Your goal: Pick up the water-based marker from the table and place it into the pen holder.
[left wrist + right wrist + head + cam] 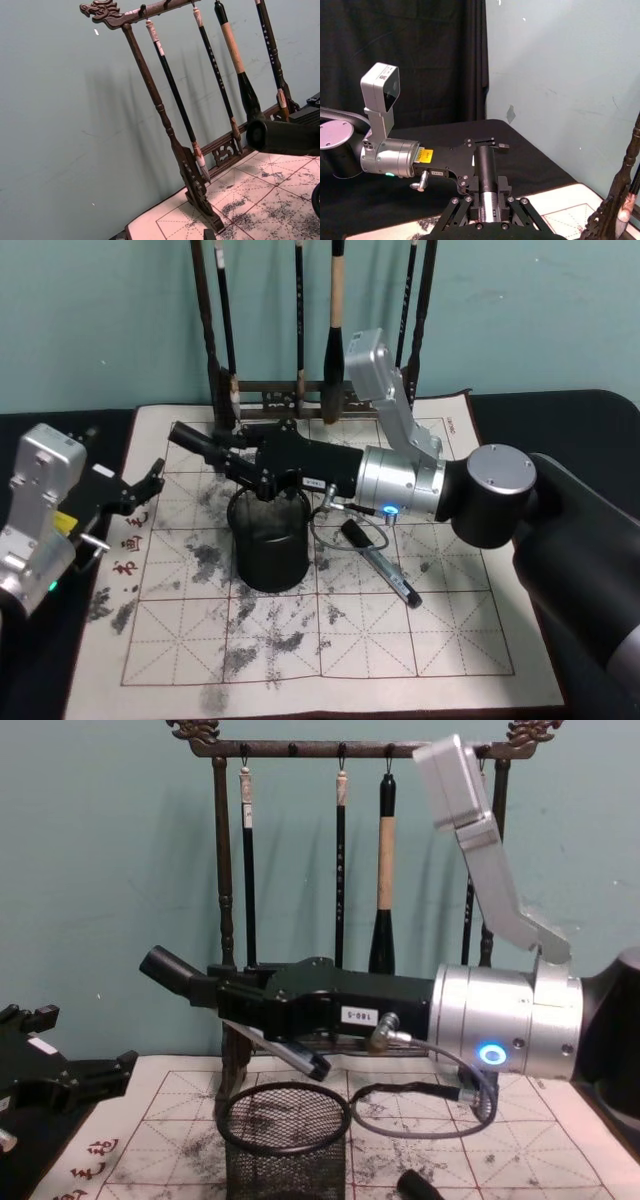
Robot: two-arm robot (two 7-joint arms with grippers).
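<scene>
The right tool hangs low over the black mesh pen holder, which stands on the ink-stained mat. I cannot tell how far its fingers are open. In the chest view a slim grey stick slants beneath it, just above the rim. A dark marker lies on the mat right of the holder, under the right forearm, beside a grey cable loop. The brush rack stands behind. The left tool rests spread and empty at the mat's left edge.

Our black right gripper reaches level across to the left (silver wrist camera uppermost); our black left gripper hovers, jaws apart.
</scene>
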